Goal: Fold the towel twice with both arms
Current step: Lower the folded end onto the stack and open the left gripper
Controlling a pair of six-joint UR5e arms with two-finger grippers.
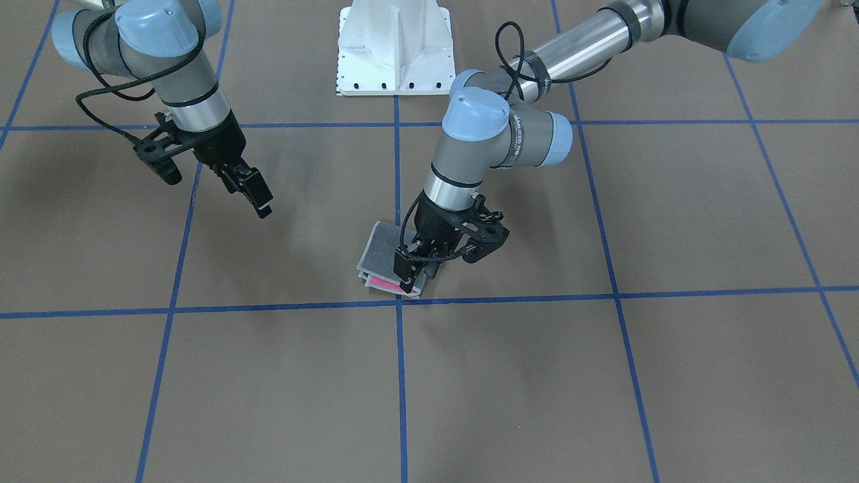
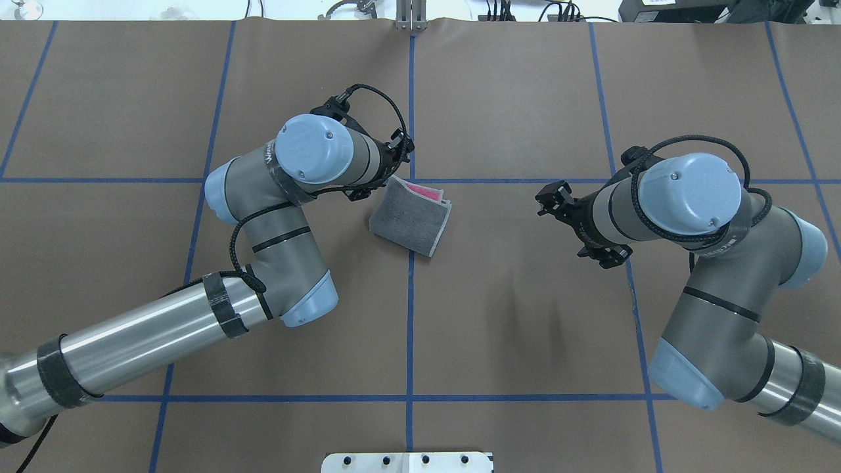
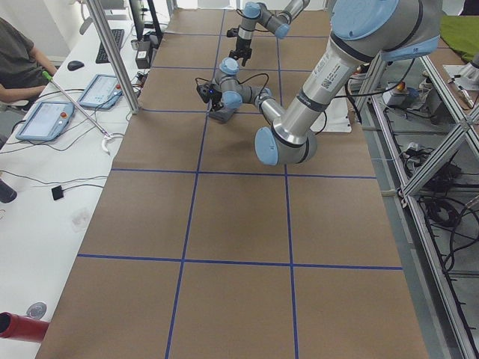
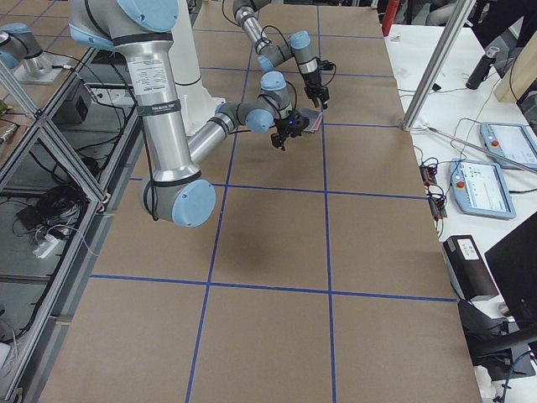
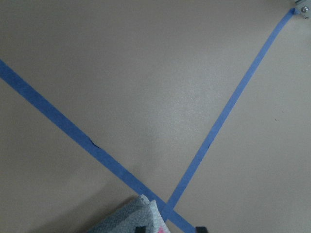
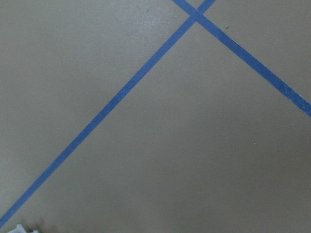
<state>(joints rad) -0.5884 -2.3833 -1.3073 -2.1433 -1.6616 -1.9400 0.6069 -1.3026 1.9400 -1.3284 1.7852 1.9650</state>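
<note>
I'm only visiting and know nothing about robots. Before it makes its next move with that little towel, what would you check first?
1. Towel folded twice: ok. It lies as a small layered packet, grey on top, with pink showing at one edge.
2. Left gripper let go: ok, probably. It sits low at the packet's corner, and the wrist view shows its tips apart.
3. Right gripper away from the towel: ok. It hangs raised, well off to one side.
4. Right gripper open or shut: open.
5. Layers lined up: not ok. The edges look staggered at the pink end.
</note>
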